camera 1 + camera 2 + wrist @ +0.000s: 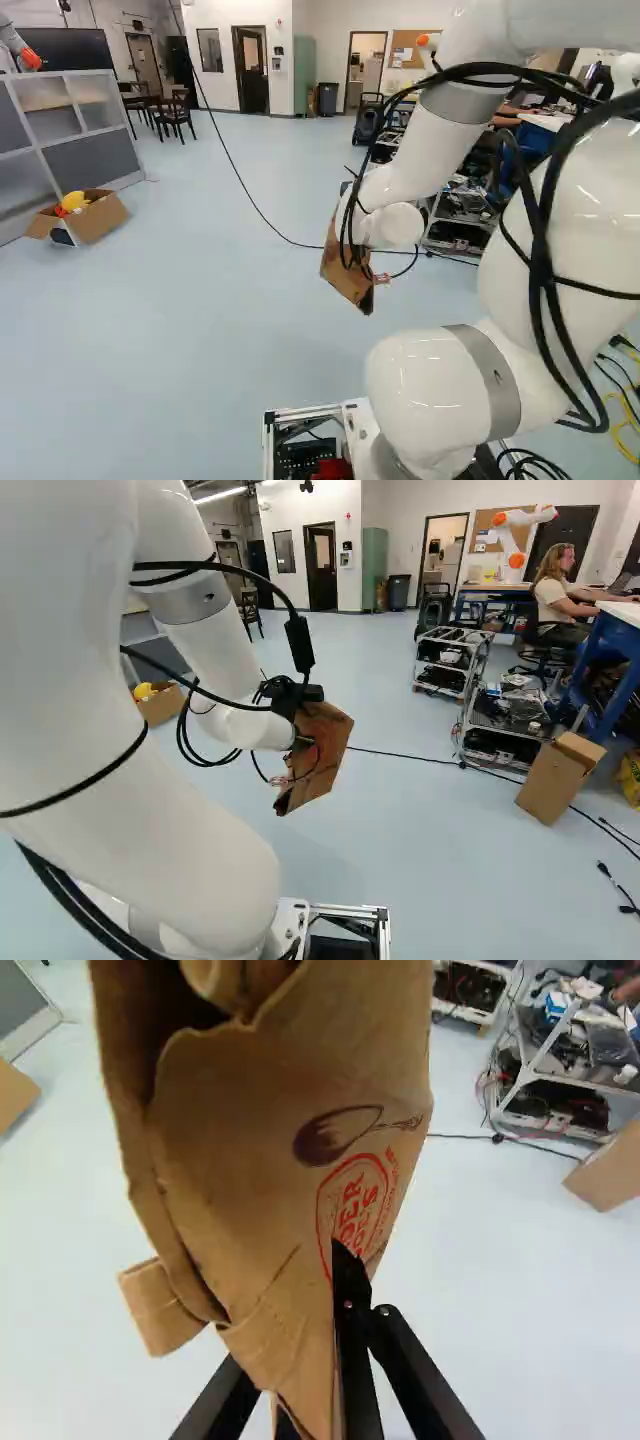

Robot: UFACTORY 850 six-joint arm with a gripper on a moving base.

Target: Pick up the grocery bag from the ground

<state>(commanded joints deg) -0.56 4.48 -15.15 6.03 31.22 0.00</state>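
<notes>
My gripper (pixel 304 742) is mostly hidden behind the arm's end and the bag in the right base view. From it the brown paper grocery bag (pixel 318 764) hangs tilted in the air, above the floor. The left base view shows the bag (pixel 347 268) just beyond the arm's end. In the wrist view the gripper (pixel 312 1365) is shut on the bag (pixel 270 1110), whose creased paper runs between the fingers and hides part of one. The bag extends far ahead of the fingertips, with a folded flap sticking out at one side.
An open cardboard box (pixel 100 215) with yellow and red things stands by a grey partition (pixel 90 150). Metal carts (pixel 505 715) and a smaller carton (pixel 553 780) stand to the right in the right base view. A black cable (pixel 405 755) crosses the floor. Another robot (pixel 517 540) is farther back.
</notes>
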